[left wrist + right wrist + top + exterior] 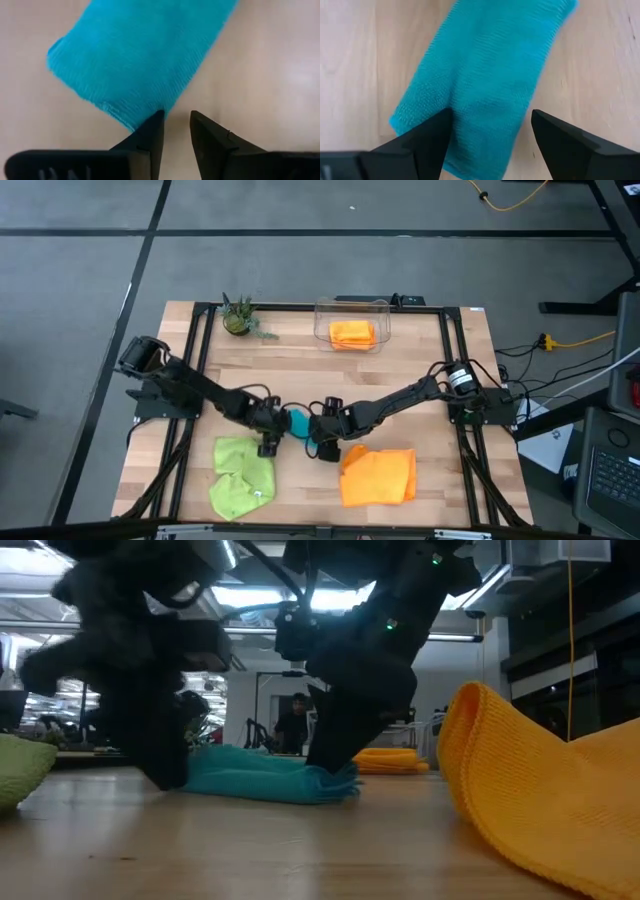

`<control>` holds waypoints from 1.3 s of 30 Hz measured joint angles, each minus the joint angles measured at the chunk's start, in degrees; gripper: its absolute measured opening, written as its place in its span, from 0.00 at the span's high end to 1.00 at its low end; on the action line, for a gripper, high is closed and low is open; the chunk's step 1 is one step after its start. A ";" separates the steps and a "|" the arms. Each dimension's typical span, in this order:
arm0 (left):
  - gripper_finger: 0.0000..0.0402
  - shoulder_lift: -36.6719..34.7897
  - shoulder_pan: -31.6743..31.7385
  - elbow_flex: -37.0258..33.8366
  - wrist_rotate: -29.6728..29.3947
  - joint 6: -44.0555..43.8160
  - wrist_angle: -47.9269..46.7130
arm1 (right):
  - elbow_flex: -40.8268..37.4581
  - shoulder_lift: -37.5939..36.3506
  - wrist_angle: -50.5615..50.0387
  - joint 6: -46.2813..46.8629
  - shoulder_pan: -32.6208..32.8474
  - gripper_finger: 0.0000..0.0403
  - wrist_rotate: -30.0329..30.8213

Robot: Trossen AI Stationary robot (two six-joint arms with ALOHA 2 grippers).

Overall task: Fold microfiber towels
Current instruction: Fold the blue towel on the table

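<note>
Four soft microfiber cloths. Teal blue folded cloth [297, 421]: table centre, mostly hidden from above between the left gripper [268, 442] and right gripper [325, 446]; wrist views show it flat. Left fingers [150, 135] narrowly apart at its edge, gripping nothing; right fingers [427, 137] wide, straddling it. Crumpled lime green cloth [242, 478] front left. Orange cloth [379, 476] front right. Second orange cloth [352, 333] folded in clear plastic bin [381, 308].
</note>
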 joint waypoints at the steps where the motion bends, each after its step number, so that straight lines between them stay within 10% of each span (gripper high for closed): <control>1: 0.77 0.00 1.12 -0.01 0.03 1.36 0.15 | -0.02 0.00 0.38 0.66 0.28 0.31 0.30; 10: 0.77 -3.46 7.44 -0.25 0.80 4.79 -2.59 | -0.24 -3.53 -6.54 13.44 1.04 0.31 8.25; 18: 0.77 -10.24 4.89 2.04 1.25 0.07 -0.25 | -0.15 -10.36 -13.50 6.48 1.06 0.31 12.46; 27: 0.77 -0.60 -0.83 1.80 -0.05 -1.90 5.67 | -6.46 -10.23 -10.25 1.40 -0.21 0.31 12.55; 39: 0.77 3.50 6.43 4.54 -1.52 8.23 6.90 | -11.98 -9.10 3.63 6.25 1.73 0.31 10.14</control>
